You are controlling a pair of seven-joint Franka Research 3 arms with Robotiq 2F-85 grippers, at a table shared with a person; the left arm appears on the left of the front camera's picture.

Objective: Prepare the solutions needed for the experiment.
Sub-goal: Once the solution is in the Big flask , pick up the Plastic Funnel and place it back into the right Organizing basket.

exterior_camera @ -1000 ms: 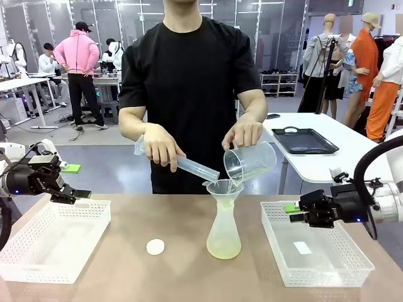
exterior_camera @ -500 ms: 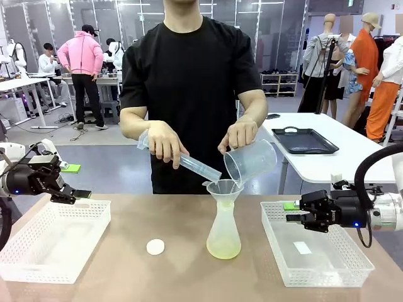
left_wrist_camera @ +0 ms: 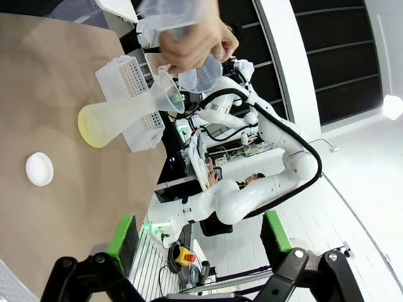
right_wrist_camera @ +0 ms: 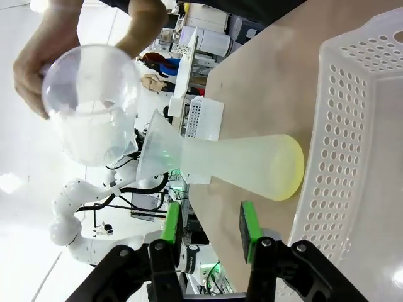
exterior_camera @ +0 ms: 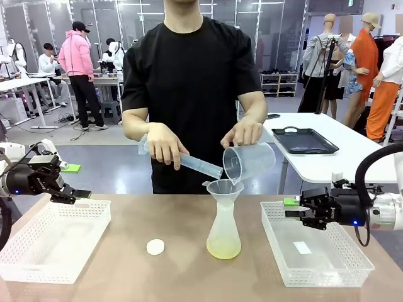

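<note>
— What's the person [exterior_camera: 189,56] at top centre wearing?
— A black T-shirt [exterior_camera: 189,107] with short sleeves.
— And the robot?
— The left arm [exterior_camera: 11,153] and right arm [exterior_camera: 390,212] have white shells at the frame edges. A black cable [exterior_camera: 362,173] loops over the right one. The left gripper [exterior_camera: 80,195] and right gripper [exterior_camera: 289,208] are black, with green pads [right_wrist_camera: 171,223].

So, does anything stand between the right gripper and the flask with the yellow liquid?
Nothing visible does. The right gripper hovers over the left rim of the basket, with bare table up to the flask. Above, the person holds a beaker and a cylinder over its funnel.
</note>
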